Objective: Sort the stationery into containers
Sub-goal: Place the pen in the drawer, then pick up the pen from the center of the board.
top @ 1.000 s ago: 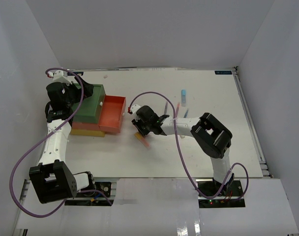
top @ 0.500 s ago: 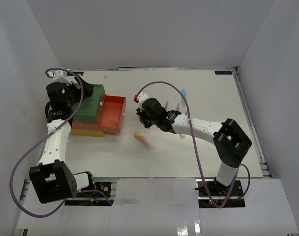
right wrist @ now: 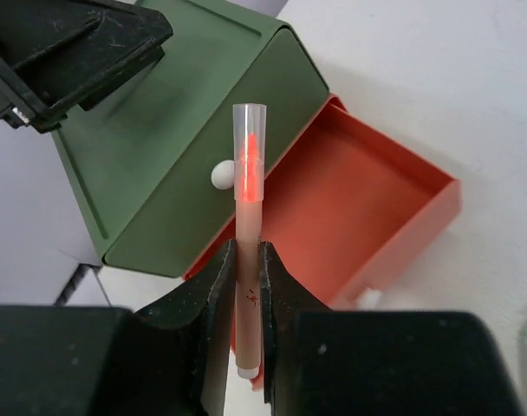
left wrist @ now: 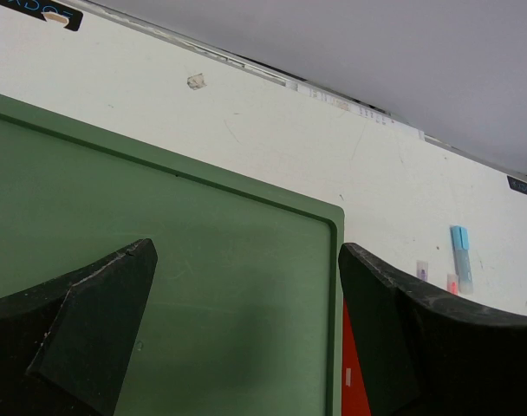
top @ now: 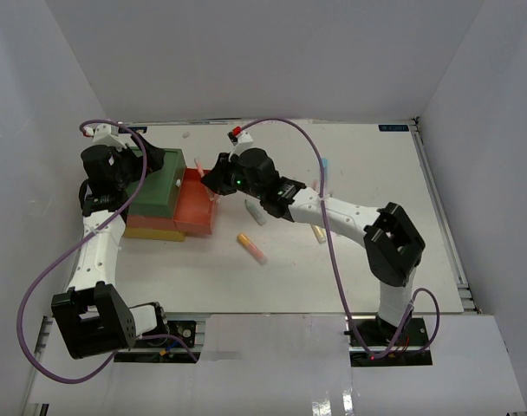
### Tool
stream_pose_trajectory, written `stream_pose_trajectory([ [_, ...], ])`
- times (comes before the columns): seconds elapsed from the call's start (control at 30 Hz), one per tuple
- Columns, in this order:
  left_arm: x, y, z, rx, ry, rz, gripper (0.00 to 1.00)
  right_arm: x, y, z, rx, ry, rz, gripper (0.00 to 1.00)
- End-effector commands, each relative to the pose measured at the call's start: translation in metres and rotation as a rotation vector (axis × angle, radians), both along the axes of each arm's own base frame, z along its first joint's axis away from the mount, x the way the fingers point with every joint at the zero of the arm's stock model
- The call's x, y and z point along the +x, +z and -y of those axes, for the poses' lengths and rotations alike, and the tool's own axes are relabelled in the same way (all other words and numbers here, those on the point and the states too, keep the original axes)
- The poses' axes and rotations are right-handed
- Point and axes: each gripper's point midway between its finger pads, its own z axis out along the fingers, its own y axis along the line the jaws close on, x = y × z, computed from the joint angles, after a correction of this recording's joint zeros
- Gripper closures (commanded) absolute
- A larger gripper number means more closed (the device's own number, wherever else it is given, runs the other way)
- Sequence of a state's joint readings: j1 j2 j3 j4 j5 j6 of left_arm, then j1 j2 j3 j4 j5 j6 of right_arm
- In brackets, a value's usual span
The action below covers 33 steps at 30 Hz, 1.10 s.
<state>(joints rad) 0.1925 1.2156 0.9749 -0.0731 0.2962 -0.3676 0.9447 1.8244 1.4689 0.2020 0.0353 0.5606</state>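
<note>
My right gripper (right wrist: 248, 286) is shut on a slim pink highlighter (right wrist: 249, 199) with a clear cap and holds it above the open red drawer (right wrist: 350, 199); in the top view this gripper (top: 210, 178) hangs over the drawer (top: 197, 208). The dark green bin (top: 159, 186) tops the stack, over red and yellow (top: 155, 233) layers. My left gripper (left wrist: 246, 321) is open, its fingers spread over the green bin's top (left wrist: 159, 286). On the table lie an orange-yellow marker (top: 251, 246), a pale pen (top: 256, 212) and a yellow one (top: 319, 234).
A blue highlighter (left wrist: 460, 269) lies far back on the table, partly hidden by my right arm's cable in the top view (top: 324, 165). The green bin has a white knob (right wrist: 221, 176). White walls enclose the table on three sides.
My right gripper has moved left and back from the table's middle to above the red drawer, carrying the pink highlighter. The pale pen is now uncovered. The left arm has not moved.
</note>
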Motion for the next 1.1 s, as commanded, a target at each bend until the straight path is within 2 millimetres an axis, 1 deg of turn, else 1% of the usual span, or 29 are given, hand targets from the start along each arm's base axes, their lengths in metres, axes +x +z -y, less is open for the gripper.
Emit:
stream_pose_trajectory([
  [0.0,-0.018,-0.045,0.006,-0.054,-0.006,-0.164,0.02,0.000,0.021,-0.034,0.187,0.005,-0.075,0.87],
  [0.03,-0.018,-0.045,0.006,-0.053,-0.008,-0.163,0.02,-0.001,0.029,-0.041,0.210,0.016,-0.073,0.84],
  [0.07,-0.019,-0.044,0.006,-0.053,-0.008,-0.161,0.02,0.000,0.021,-0.047,0.207,0.016,-0.092,0.82],
  [0.1,-0.019,-0.043,0.007,-0.053,-0.008,-0.160,0.02,-0.002,0.019,-0.051,0.208,0.023,-0.094,0.76],
  [0.13,-0.019,-0.043,0.006,-0.052,-0.008,-0.158,0.02,-0.003,0.023,-0.054,0.212,0.027,-0.091,0.73],
  [0.17,-0.019,-0.044,0.007,-0.053,-0.008,-0.160,0.02,-0.001,0.016,-0.055,0.196,0.022,-0.090,0.70],
  [0.2,-0.019,-0.044,0.006,-0.051,-0.008,-0.161,0.02,-0.002,0.016,-0.055,0.191,0.021,-0.082,0.65],
  [0.23,-0.019,-0.044,0.006,-0.053,-0.006,-0.161,0.02,-0.002,0.013,-0.052,0.173,0.012,-0.080,0.58],
  [0.27,-0.019,-0.044,0.006,-0.053,-0.008,-0.161,0.02,0.003,0.011,-0.046,0.155,-0.022,-0.062,0.55],
  [0.3,-0.019,-0.044,0.006,-0.051,-0.008,-0.161,0.02,0.006,0.009,-0.040,0.128,-0.040,-0.031,0.50],
  [0.33,-0.019,-0.043,0.006,-0.053,-0.008,-0.158,0.02,0.006,0.018,-0.032,0.123,-0.057,-0.004,0.48],
  [0.37,-0.019,-0.044,0.007,-0.055,-0.010,-0.160,0.02,0.011,0.006,-0.020,0.080,-0.108,0.011,0.48],
  [0.4,-0.019,-0.043,0.007,-0.053,-0.011,-0.158,0.02,0.013,0.005,-0.012,0.043,-0.125,0.050,0.45],
  [0.43,-0.019,-0.043,0.007,-0.053,-0.011,-0.158,0.02,0.013,0.014,-0.002,0.035,-0.144,0.077,0.44],
  [0.47,-0.019,-0.043,0.007,-0.054,-0.012,-0.158,0.02,0.017,0.004,0.009,-0.013,-0.177,0.091,0.43],
  [0.5,-0.019,-0.043,0.007,-0.055,-0.010,-0.158,0.02,0.021,0.002,0.020,-0.066,-0.196,0.136,0.43],
  [0.53,-0.019,-0.044,0.007,-0.053,-0.009,-0.160,0.02,0.030,0.010,0.038,-0.102,-0.271,0.177,0.43],
  [0.57,-0.019,-0.044,0.006,-0.053,-0.008,-0.160,0.02,0.032,-0.007,0.052,-0.183,-0.304,0.179,0.44],
  [0.63,-0.019,-0.045,0.008,-0.057,-0.013,-0.163,0.02,0.045,-0.013,0.083,-0.282,-0.369,0.216,0.43],
  [0.67,-0.019,-0.044,0.008,-0.056,-0.013,-0.161,0.02,0.057,-0.023,0.104,-0.335,-0.428,0.206,0.43],
  [0.7,-0.019,-0.044,0.007,-0.056,-0.011,-0.160,0.02,0.060,-0.036,0.118,-0.398,-0.444,0.185,0.43],
  [0.73,-0.019,-0.043,0.008,-0.056,-0.013,-0.158,0.02,0.064,-0.044,0.131,-0.434,-0.462,0.168,0.43],
  [0.77,-0.019,-0.043,0.007,-0.056,-0.012,-0.158,0.02,0.076,-0.052,0.149,-0.461,-0.495,0.140,0.43],
  [0.83,-0.019,-0.042,0.008,-0.055,-0.013,-0.157,0.02,0.080,-0.079,0.173,-0.531,-0.515,0.074,0.43],
  [0.87,-0.019,-0.042,0.007,-0.056,-0.013,-0.157,0.02,0.083,-0.087,0.179,-0.537,-0.520,0.046,0.43],
  [0.9,-0.019,-0.042,0.009,-0.058,-0.017,-0.157,0.02,0.090,-0.100,0.196,-0.564,-0.547,0.011,0.43],
  [0.97,-0.019,-0.043,0.010,-0.061,-0.023,-0.158,0.02,0.100,-0.110,0.212,-0.578,-0.578,-0.019,0.43],
  [1.07,-0.020,-0.043,0.010,-0.066,-0.024,-0.158,0.02,0.110,-0.127,0.221,-0.606,-0.593,-0.053,0.44],
])
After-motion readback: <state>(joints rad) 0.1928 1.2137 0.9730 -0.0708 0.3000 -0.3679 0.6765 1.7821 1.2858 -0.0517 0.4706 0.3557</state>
